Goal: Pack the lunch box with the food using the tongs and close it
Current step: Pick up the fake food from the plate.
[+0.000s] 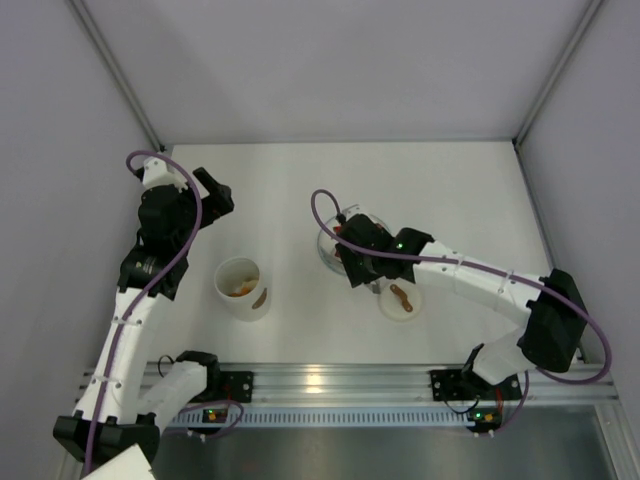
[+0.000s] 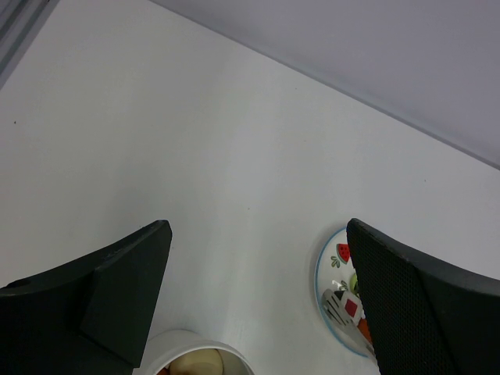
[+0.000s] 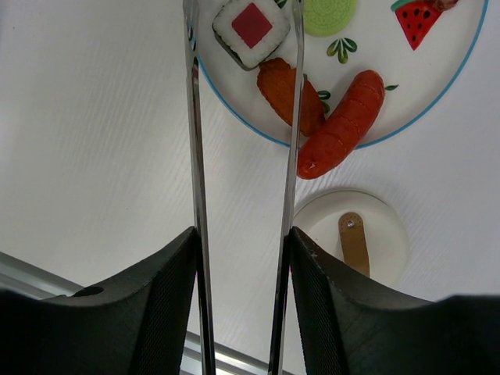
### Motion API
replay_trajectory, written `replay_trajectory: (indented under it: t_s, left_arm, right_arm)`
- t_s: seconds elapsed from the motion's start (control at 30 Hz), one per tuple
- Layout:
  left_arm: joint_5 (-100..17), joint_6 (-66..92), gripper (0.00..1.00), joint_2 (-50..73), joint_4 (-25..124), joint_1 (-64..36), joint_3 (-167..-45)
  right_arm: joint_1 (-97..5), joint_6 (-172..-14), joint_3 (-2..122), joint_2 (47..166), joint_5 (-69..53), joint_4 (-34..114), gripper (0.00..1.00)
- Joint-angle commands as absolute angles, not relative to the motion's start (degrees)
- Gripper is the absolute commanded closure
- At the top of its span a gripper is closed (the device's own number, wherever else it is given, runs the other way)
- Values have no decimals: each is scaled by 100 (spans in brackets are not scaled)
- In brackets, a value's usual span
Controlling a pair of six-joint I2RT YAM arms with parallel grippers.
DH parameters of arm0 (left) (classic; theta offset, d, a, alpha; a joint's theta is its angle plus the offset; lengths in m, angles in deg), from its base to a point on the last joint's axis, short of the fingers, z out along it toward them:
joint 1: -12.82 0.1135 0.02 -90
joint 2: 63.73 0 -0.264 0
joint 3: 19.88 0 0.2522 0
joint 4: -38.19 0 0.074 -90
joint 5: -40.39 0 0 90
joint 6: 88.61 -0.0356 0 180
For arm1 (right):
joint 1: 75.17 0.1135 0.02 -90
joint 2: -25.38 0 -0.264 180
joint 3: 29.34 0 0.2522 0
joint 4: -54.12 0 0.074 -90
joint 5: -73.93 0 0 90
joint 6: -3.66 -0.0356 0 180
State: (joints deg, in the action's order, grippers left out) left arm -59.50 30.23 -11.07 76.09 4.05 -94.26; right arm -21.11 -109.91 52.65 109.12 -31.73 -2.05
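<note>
My right gripper (image 3: pixel 242 250) is shut on the tongs (image 3: pixel 194 156), one slender silvery arm pressed against each finger. The tongs' tips straddle a white sushi piece with a red square (image 3: pixel 248 27) on the plate (image 3: pixel 375 47). An orange fried piece (image 3: pixel 289 92), a red sausage (image 3: pixel 344 125) and a green slice (image 3: pixel 328 14) also lie on that plate. The lunch box (image 1: pixel 240 287), a white tub, stands left of the plate with pale and orange food (image 2: pixel 195 363) inside. My left gripper (image 2: pixel 258 234) hangs open and holds nothing, beyond the lunch box (image 2: pixel 195 344).
A round white lid with a brown strap (image 3: pixel 355 234) lies flat on the table just near of the plate (image 1: pixel 323 248). Grey walls close in the white table on three sides. An aluminium rail (image 1: pixel 320 380) runs along the near edge.
</note>
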Motion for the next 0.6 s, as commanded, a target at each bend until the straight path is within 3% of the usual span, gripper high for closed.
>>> replay_trajectory:
  t_s: [0.0, 0.4, 0.57]
  left_arm:
    - [-5936, 2996, 1, -1117, 7498, 447, -9402]
    - [-5936, 2996, 1, -1126, 7489, 447, -9402]
    - [-5945, 2996, 1, -1117, 7489, 447, -9393]
  right_arm:
    - [-2235, -10954, 5236, 10809, -3180, 160, 52]
    - [-2235, -10998, 5148, 10615, -3198, 63, 56]
    - [-2235, -10963, 5236, 10615, -3206, 37, 68]
